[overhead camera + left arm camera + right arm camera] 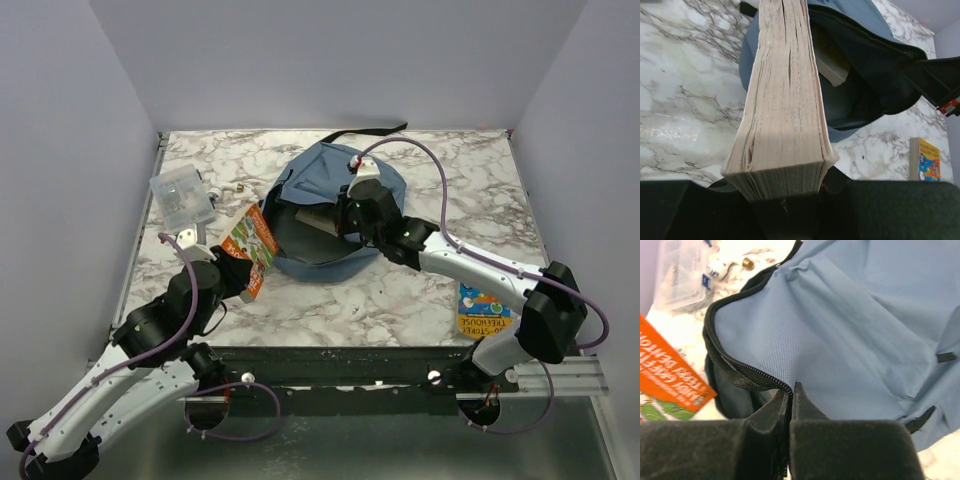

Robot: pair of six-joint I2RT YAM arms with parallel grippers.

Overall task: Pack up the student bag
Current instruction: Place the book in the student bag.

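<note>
Toward the far middle of the white marble-patterned bench [400, 290], your soft dusty-blue fabric backpack [310, 172] lay with its main compartment gaping toward the near edge. And look at that right gripper [790, 396]: you had it clenched on the black zipper hem of the opening, fingertips pressed together with the fabric lip pinched between them, the mouth held up on its right side. A pale book [832, 67] already sat inside, leaning against the dark lining.

Over on the left, your left gripper [228, 272] was grasping a thick orange-covered paperback [250, 245] by its near end. The paperback stood on edge, page block up, with its far end right at the bag's left rim.

By the far-left corner sat a clear plastic box [182, 197]. Near the near-right corner, well apart from the bag, lay a yellow-and-blue picture book [484, 308], flat on the marble.
</note>
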